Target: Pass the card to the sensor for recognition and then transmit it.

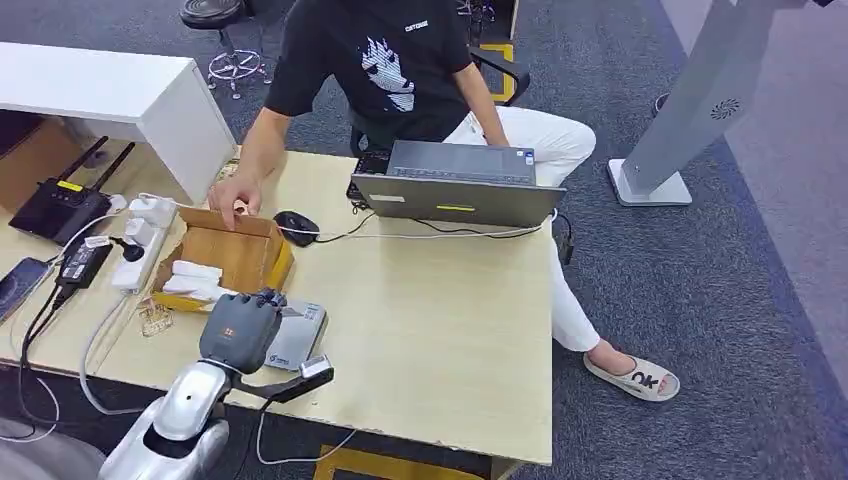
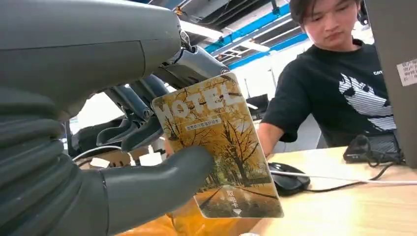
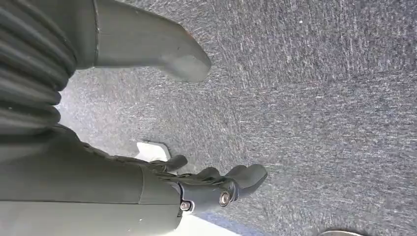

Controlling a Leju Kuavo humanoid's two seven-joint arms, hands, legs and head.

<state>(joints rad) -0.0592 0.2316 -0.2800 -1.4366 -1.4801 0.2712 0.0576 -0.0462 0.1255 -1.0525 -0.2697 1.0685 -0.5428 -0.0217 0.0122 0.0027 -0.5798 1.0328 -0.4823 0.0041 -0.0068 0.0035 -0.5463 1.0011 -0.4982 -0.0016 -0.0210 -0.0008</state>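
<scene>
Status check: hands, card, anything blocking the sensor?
Left hand holds hotel card, above grey sensor. Right hand hangs open over carpet. Person's hand on cardboard box beside it.

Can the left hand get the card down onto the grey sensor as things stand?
Probably yes: the left hand, holding the card, hovers right over the grey sensor, with nothing visible between them.

From above, the left hand covers part of the grey sensor and hides the card. The laptop is cut by the wrist picture's edge.
</scene>
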